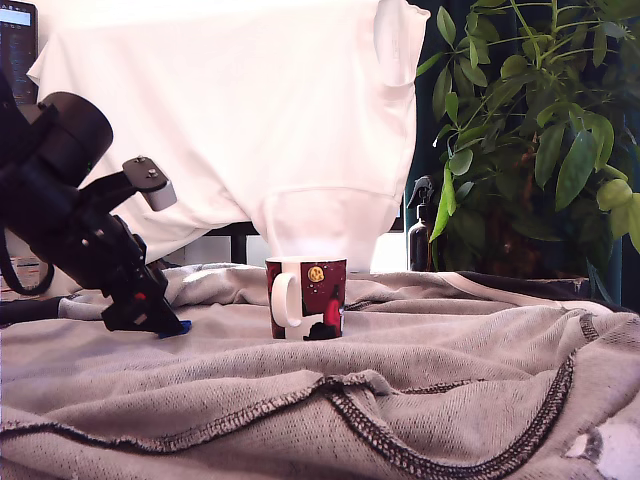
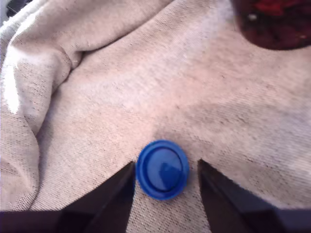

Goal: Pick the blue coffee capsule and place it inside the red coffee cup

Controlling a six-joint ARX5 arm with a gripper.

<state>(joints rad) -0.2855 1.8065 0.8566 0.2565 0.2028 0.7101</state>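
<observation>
Glossy plastic capsule (image 2: 162,169) on rough knit cloth (image 2: 194,97) (mug (image 1: 318,290) seemingly glazed ceramic).

The blue coffee capsule (image 2: 162,169) rests on grey cloth (image 2: 204,97), apart from the upright red mug (image 1: 306,298).

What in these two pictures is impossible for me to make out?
- Exterior view: the small bright-blue plastic capsule is almost wholly hidden behind the black claw; only a sliver shows.
- Exterior view: the inside of the dark red ceramic mug is hidden by its own wall, seen side-on.
- Wrist view: the mug is blurred and cut off by the frame edge.
- Wrist view: the capsule's sides are hidden, seen end-on.
</observation>
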